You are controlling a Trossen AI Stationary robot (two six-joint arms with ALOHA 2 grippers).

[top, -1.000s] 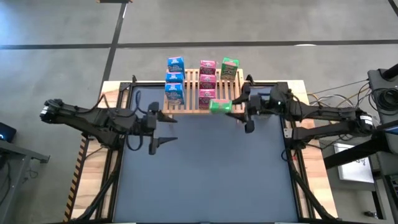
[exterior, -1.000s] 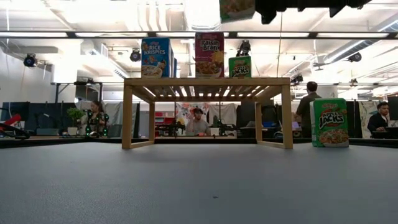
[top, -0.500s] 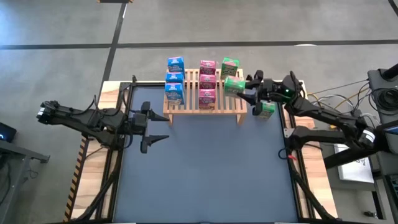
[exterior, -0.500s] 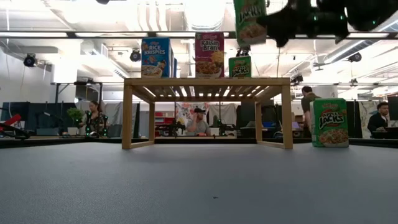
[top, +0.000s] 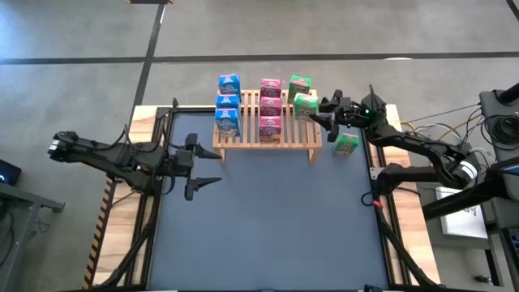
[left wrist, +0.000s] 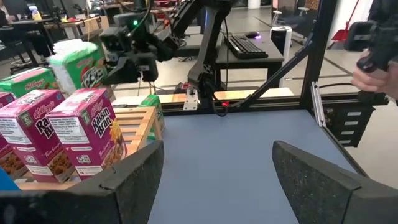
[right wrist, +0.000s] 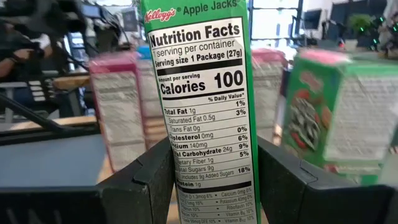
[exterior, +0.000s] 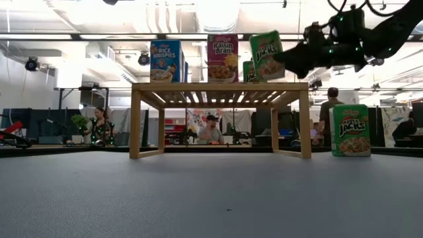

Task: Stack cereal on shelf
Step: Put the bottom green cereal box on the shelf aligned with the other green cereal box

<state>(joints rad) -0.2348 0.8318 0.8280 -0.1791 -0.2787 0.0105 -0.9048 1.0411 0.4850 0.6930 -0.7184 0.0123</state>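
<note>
The right pincer (top: pixel 323 118) has carried a small green cardboard cereal box (top: pixel 306 105) up from the desk edge to the low light-wood slatted shelf (top: pixel 243 134), at about one o'clock from the desk centre. It clamps the box, which hangs slightly tilted just above the slats, near the green box already standing there (top: pixel 299 83). One more green box (top: pixel 346 143) waits on the dark grey desk (top: pixel 268 219). The left pincer (top: pixel 202 169) rests open and empty at nine o'clock.
</note>
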